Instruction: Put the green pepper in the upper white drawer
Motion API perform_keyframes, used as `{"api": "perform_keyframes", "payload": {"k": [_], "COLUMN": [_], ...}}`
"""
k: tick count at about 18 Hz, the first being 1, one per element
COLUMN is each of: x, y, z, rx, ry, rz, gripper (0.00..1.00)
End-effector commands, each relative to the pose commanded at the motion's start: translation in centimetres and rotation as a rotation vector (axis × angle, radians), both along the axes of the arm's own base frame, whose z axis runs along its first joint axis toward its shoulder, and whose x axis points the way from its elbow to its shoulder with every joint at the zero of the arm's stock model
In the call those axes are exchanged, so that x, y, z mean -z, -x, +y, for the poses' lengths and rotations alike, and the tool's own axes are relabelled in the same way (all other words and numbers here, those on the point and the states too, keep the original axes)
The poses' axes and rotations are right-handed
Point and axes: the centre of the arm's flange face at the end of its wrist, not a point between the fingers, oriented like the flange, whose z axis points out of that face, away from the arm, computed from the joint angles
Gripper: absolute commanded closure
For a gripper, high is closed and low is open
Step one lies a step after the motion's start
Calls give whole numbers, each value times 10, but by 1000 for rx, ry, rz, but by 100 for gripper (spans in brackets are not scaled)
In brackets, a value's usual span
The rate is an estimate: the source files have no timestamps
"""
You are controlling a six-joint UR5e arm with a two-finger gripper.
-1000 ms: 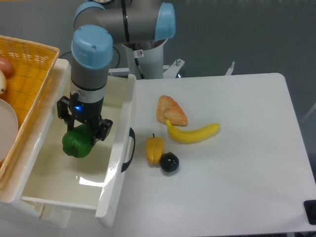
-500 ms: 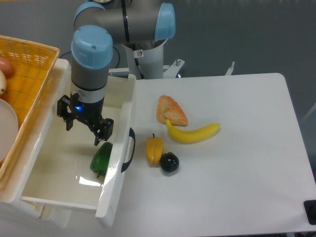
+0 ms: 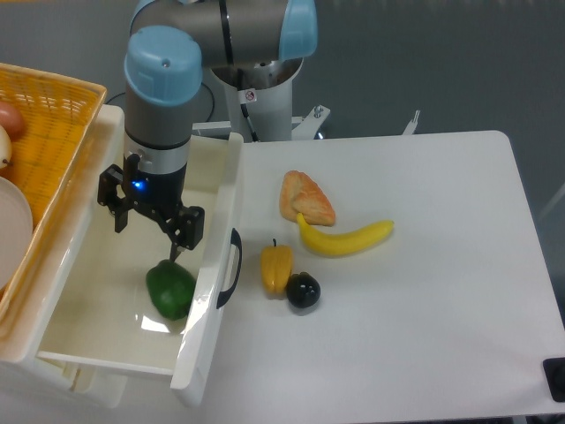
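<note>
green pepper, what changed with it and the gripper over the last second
The gripper let go of the green pepper, which dropped onto the floor of the upper white drawer near its front wall; the open gripper has lifted slightly. The yellow pepper, banana, bread and dark fruit stayed put.

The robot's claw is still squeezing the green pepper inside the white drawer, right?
Not quite. The camera view shows the gripper open and above the green pepper, not squeezing it. The pepper does lie inside the white drawer.
</note>
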Motion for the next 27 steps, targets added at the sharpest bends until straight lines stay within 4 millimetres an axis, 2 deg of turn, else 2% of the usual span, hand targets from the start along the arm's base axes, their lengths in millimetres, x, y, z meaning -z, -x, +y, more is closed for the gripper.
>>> {"api": "perform_keyframes", "payload": {"k": [3, 8, 10, 12, 13, 15, 20, 23, 27], "x": [-7, -15, -22, -26, -23, -6, 71, 101, 146], "y": [24, 77, 111, 136, 152, 183, 279, 313, 334], "z": [-13, -40, -60, -76, -86, -101, -142, -161, -170], "rx": [-47, -139, -199, -224, -224, -199, -157, -85, 71], "ry": [-9, -22, -31, -36, -33, -13, 59, 179, 343], "rz": [7, 18, 28, 46, 57, 68, 63, 126, 179], "gripper": [0, 0, 0, 0, 0, 0, 0, 0, 0]}}
